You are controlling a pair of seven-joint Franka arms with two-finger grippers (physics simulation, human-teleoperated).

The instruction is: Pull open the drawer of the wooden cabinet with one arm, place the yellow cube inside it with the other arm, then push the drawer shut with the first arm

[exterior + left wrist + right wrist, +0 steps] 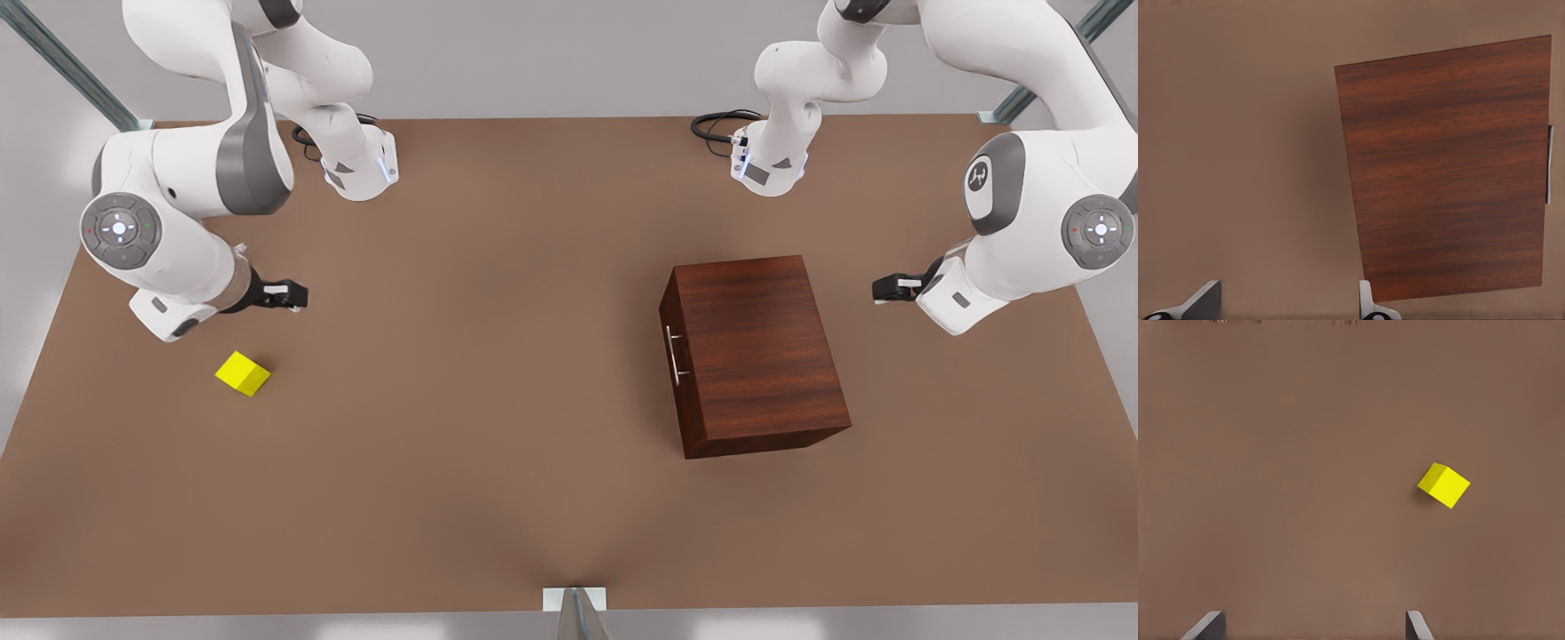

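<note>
Meanwhile, both grippers are hovering wide open, the left gripper nr the shut, dark reddish-brown wooden cabinet, the right gripper nr the small yellow cube on the brown table, w/ fingers risking slipping off the slim silver handle.

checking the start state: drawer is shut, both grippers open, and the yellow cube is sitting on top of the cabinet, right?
Not quite: the yellow cube sits on the table, far from the cabinet, as the front view shows. The drawer is shut, and the left gripper and right gripper are open.
</note>
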